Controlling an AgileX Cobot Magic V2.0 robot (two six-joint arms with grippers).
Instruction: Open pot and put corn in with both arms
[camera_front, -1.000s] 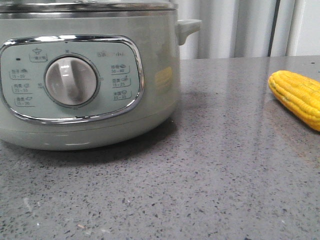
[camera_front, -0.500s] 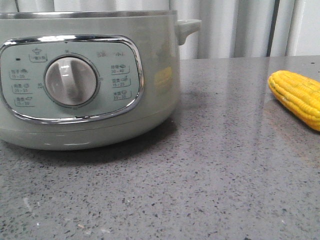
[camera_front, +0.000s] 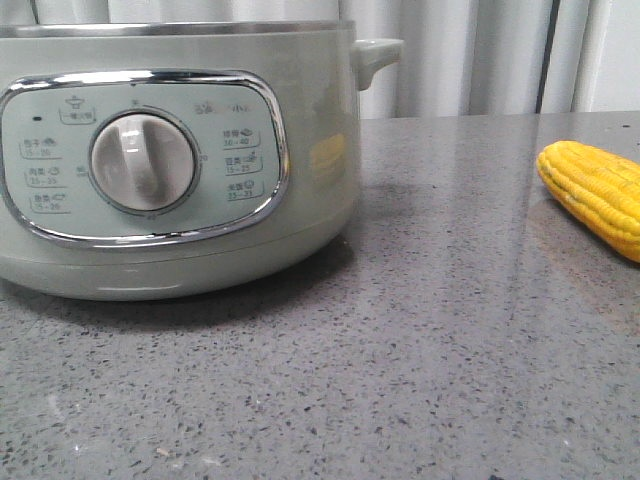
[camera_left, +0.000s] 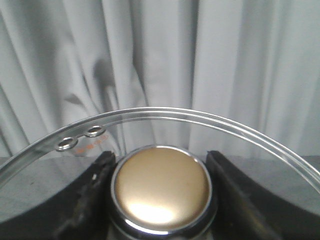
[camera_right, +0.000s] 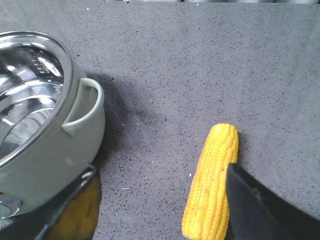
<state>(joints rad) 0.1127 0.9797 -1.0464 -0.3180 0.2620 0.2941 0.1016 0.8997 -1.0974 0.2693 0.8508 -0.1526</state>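
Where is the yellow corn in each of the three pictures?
Front view: the corn lies at the right edge on the grey table, apart from the pot.
Left wrist view: not in it; only the glass lid, its gold knob and curtain show.
Right wrist view: the corn lies low in the middle, between the right hand's fingers.
Shared landmark: the pot's side handle.
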